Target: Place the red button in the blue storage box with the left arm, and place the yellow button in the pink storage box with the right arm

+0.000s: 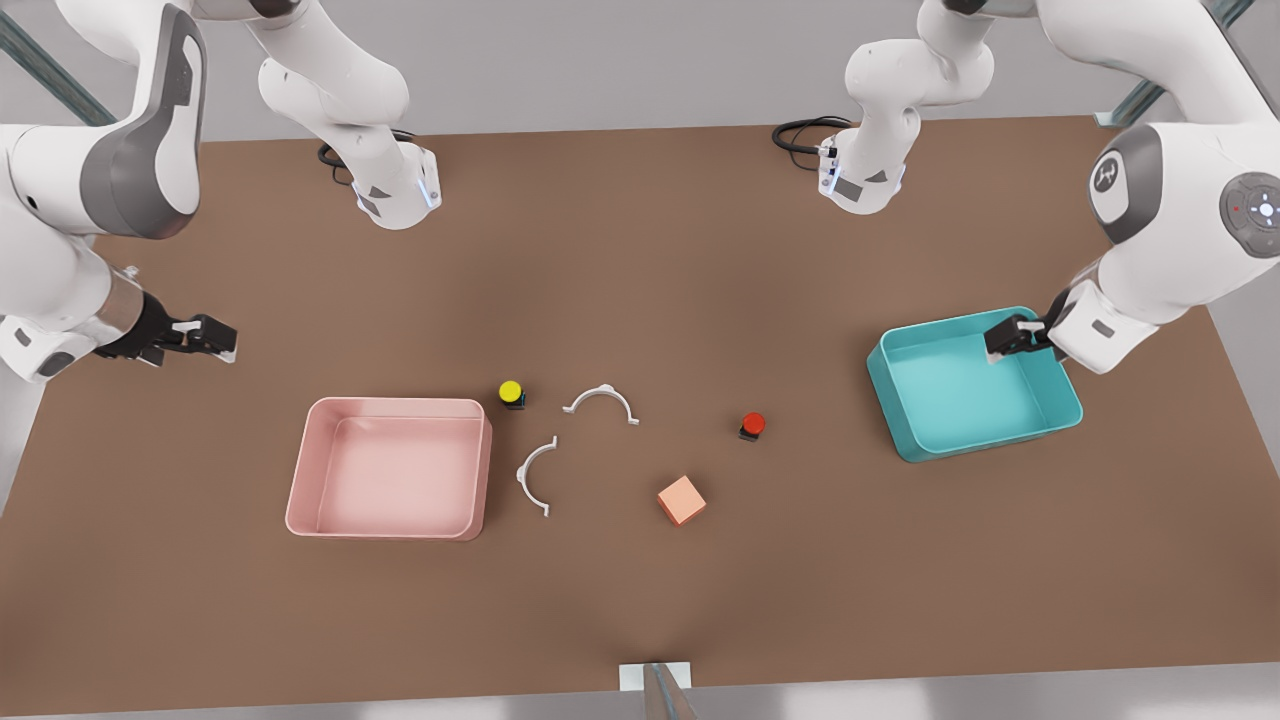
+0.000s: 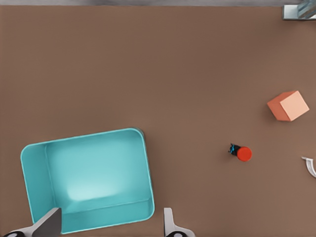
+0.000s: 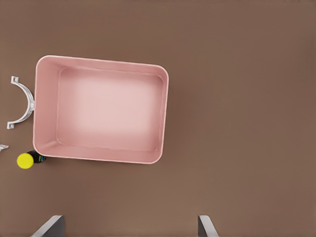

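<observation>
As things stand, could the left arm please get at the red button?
Probably yes: the red button stands alone on bare table, and the left pincer, open over the blue storage box, has nothing in between.

Left gripper (image 2: pixel 109 224) is cut off by the left wrist view's frame, only fingertips showing. Right gripper (image 3: pixel 131 227) likewise in its view. A white clip (image 2: pixel 309 165) slips past the edge.
</observation>
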